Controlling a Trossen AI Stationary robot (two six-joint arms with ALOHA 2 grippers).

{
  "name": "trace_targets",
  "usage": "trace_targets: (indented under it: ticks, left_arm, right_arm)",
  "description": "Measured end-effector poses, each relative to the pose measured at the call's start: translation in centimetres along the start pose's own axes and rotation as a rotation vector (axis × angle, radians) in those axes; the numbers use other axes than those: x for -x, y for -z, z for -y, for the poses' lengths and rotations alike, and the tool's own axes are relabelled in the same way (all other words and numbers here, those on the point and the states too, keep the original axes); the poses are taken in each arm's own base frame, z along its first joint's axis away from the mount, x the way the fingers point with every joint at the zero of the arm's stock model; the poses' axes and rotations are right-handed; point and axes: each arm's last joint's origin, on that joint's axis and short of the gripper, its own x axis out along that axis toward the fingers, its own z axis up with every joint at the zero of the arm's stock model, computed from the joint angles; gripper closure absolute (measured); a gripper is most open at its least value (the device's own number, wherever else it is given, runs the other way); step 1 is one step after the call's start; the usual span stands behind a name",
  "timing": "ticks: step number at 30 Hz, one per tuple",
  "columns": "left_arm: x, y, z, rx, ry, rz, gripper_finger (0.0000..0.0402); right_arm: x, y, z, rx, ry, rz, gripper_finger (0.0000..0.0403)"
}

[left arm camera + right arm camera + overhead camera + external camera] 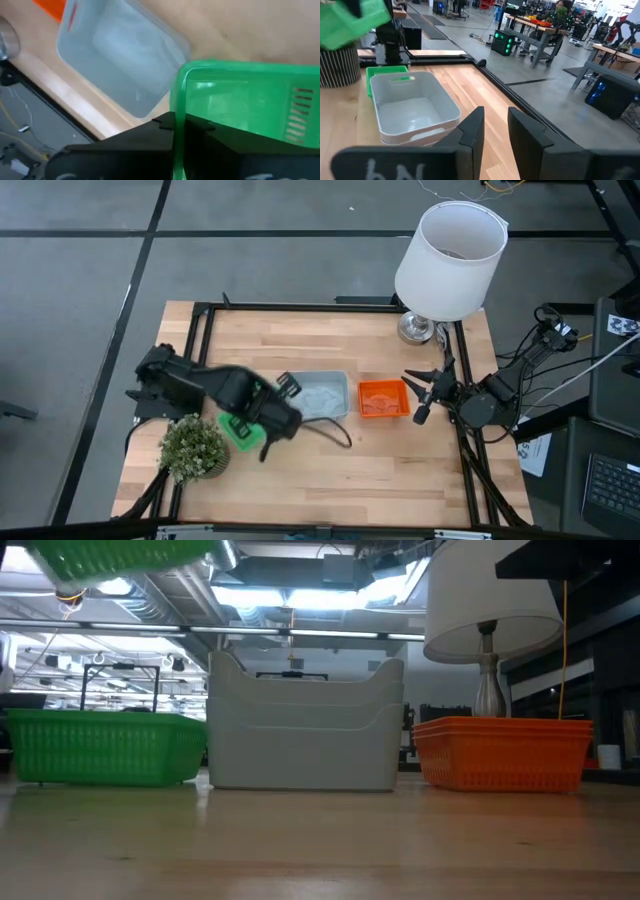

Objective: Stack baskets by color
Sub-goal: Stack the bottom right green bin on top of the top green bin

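My left gripper (262, 430) is shut on a bright green basket (130, 560) and holds it high above the table's left part, over the green basket (105, 748) that rests on the table. A stack of pale grey-blue baskets (322, 395) stands mid-table. To its right is a stack of orange baskets (384, 398). My right gripper (495, 130) waits open just right of the orange stack, pointing level toward the grey-blue baskets (412, 107), with nothing between its fingers. My left gripper pinches one side wall of the green basket at its rim (178, 107), close to a corner. One finger is inside the basket and one outside. The fingers come steeply from above. The basket is lifted clear of the table and looks tilted (350, 20) in the right wrist view.
A bushy green plant (195, 445) stands at the near left, close to my left arm. A big white lampshade (450, 245) on a metal foot is at the far right. Bare wood lies along the table's near edge (330, 480).
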Motion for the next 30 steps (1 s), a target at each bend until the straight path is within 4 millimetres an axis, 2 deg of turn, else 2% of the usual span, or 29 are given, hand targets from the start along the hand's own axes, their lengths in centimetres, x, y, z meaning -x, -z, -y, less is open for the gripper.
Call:
trace_targets:
  ticks: [6,11,15,21,25,30]
  left_arm:
    - [-1.0,1.7,-2.6,-0.12,0.005,-0.029,0.0401]
    - [-2.0,3.1,-4.3,-0.053,0.144,0.053,0.0401]
    - [-4.0,4.1,-4.8,-0.03,0.202,0.001,0.0401]
    - [-7.3,6.3,-4.0,-0.005,0.314,-0.096,0.0402]
    - [-7.3,8.1,-2.9,0.007,0.341,-0.121,0.0401]
    - [-7.4,9.0,-1.2,-0.021,0.363,-0.133,0.0401]
  right_arm:
    - [0.0,0.3,0.1,-0.002,-0.001,-0.016,0.0315]
    - [0.0,0.4,0.1,-0.006,0.0,-0.02,0.0315]
    - [0.0,0.4,0.1,-0.006,0.0,-0.02,0.0315]
    - [0.0,0.4,0.1,-0.026,0.001,-0.021,0.0315]
    - [0.0,0.4,0.1,-0.027,0.006,-0.019,0.0315]
    - [0.0,0.4,0.1,-0.031,0.009,-0.017,0.0315]
